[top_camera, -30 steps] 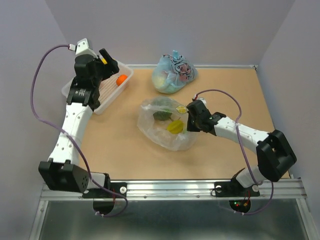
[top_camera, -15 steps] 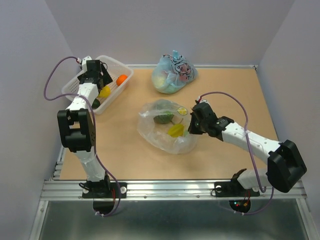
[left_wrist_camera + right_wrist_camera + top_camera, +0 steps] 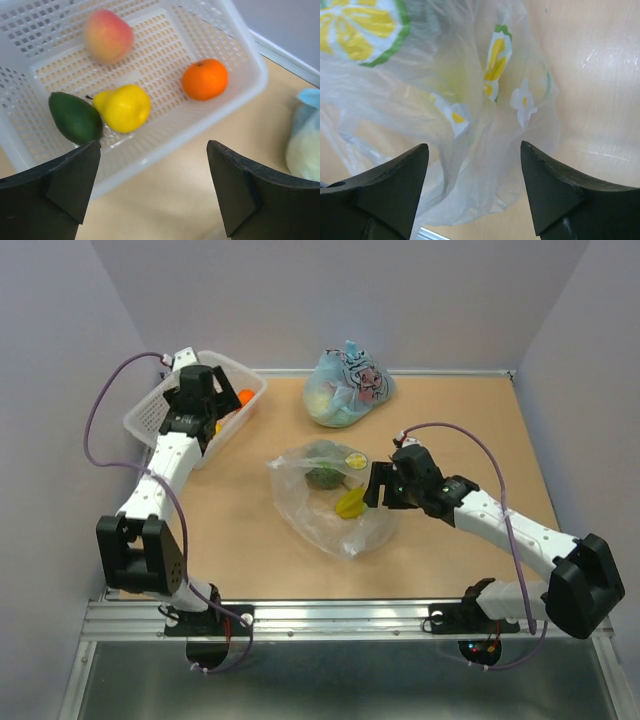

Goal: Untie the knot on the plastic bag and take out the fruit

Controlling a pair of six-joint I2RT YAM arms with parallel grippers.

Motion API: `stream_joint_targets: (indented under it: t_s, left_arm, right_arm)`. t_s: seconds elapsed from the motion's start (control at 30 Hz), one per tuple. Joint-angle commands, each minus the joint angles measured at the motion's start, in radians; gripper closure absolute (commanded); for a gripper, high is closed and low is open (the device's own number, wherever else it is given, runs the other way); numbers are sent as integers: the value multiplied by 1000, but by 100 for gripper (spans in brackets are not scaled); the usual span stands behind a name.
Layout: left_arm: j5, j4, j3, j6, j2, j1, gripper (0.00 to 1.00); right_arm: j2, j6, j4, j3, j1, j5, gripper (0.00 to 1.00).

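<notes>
The see-through plastic bag [image 3: 335, 515] lies crumpled mid-table, with a round green melon [image 3: 322, 478] and a yellow star fruit [image 3: 350, 503] showing inside it. My right gripper [image 3: 372, 490] is at the bag's right edge. In the right wrist view the right gripper [image 3: 473, 150] is open, with loose printed plastic of the bag [image 3: 470, 100] lying between its fingers, not pinched. My left gripper [image 3: 153, 165] stands open and empty over the near rim of the white basket [image 3: 235, 30]. That basket holds a peach [image 3: 108, 35], an orange [image 3: 205, 79], a pear [image 3: 124, 107] and a dark green fruit [image 3: 75, 117].
A knotted light-blue bag [image 3: 348, 388] with cartoon print sits at the back of the table, and its edge shows in the left wrist view [image 3: 305, 135]. The basket [image 3: 232, 365] stands at the back left corner. Grey walls close in on three sides.
My right gripper has opened and let go of the bag, which has shifted slightly left. My left arm came down over the basket, and the yellow pear it carried now lies there.
</notes>
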Motion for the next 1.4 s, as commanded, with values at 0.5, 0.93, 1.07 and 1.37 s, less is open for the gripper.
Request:
stream_joint_targets:
  t_s: [0.5, 0.93, 1.07, 1.37]
  left_arm:
    - [-181, 14, -331, -130, -500, -869, 1]
    - [-186, 140, -366, -182, -272, -1099, 2]
    - [-166, 150, -363, -177, -203, -1113, 2]
    - [-154, 159, -358, -95, -104, -1130, 9]
  right_arm:
    - [-79, 84, -47, -11, 8, -125, 24]
    - [-14, 184, 22, -236, 7, 54, 96]
    - [-14, 187, 70, -269, 5, 10, 99]
    - [-41, 132, 79, -220, 7, -21, 99]
